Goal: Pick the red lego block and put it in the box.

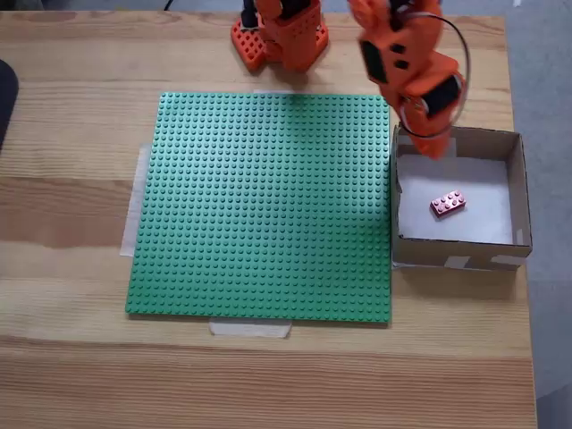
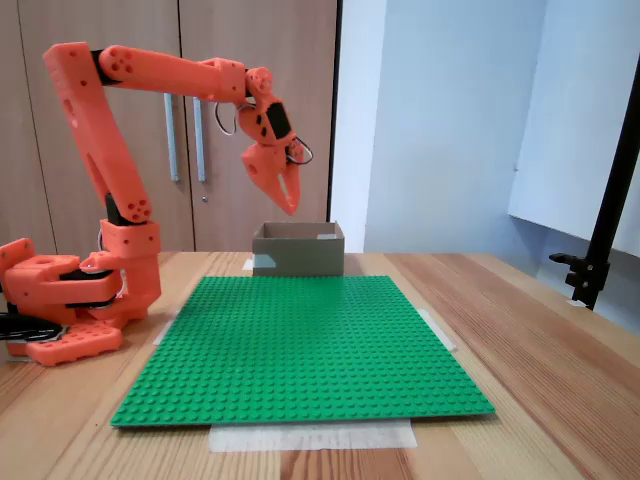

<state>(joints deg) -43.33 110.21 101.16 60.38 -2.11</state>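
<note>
A fixed view shows one small red lego block [image 1: 448,204] inside one brown cardboard box [image 1: 519,192]; the orange gripper [image 2: 289,203] hangs above, jaws together, empty.

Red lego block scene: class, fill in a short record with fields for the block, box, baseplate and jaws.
red lego block: lying on the white floor inside the box
box: open-topped cardboard, right of the baseplate in the top-down fixed view
green baseplate: taped to the wooden table, nothing on it
gripper: above the box, jaws empty and close together
</note>
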